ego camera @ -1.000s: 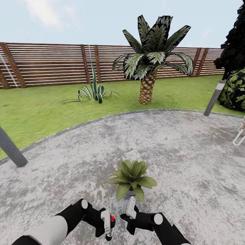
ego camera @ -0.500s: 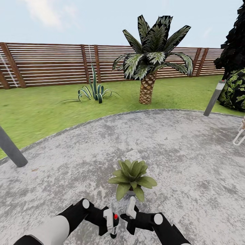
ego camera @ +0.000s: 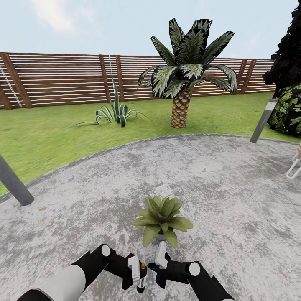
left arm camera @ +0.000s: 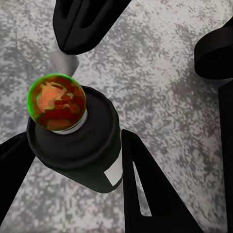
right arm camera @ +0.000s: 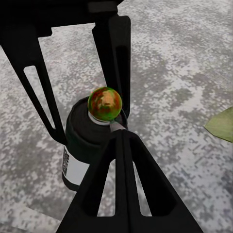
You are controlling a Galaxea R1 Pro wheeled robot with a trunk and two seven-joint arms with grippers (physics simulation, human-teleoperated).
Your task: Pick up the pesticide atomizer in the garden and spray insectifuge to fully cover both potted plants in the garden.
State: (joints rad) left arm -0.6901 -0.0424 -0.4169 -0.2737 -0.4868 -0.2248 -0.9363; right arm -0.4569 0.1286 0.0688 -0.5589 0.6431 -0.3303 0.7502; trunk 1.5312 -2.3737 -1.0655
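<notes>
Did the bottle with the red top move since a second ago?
Yes. The pesticide atomizer in the left pincer has slid rightward and slightly higher in the picture, nearer the right pincer, judged against the potted plant, which stayed put.

The head view looks forward and down from above both arms, taking in the grey speckled round patio [ego camera: 217,179] close below, the green lawn [ego camera: 50,133] beyond it and the brown horizontal-slat wooden fence [ego camera: 62,79] far off under the sky. The left wrist view sits very near the slim dark cylindrical bottle with a white label and a red-and-green ball top [left arm camera: 77,141], looking down along the black fingers [left arm camera: 145,194] onto the patio surface. The right wrist view looks down from slightly farther back onto the same bottle [right arm camera: 90,141] and paving. All three views share that bottle [ego camera: 142,276] and the patch of patio beneath it.
</notes>
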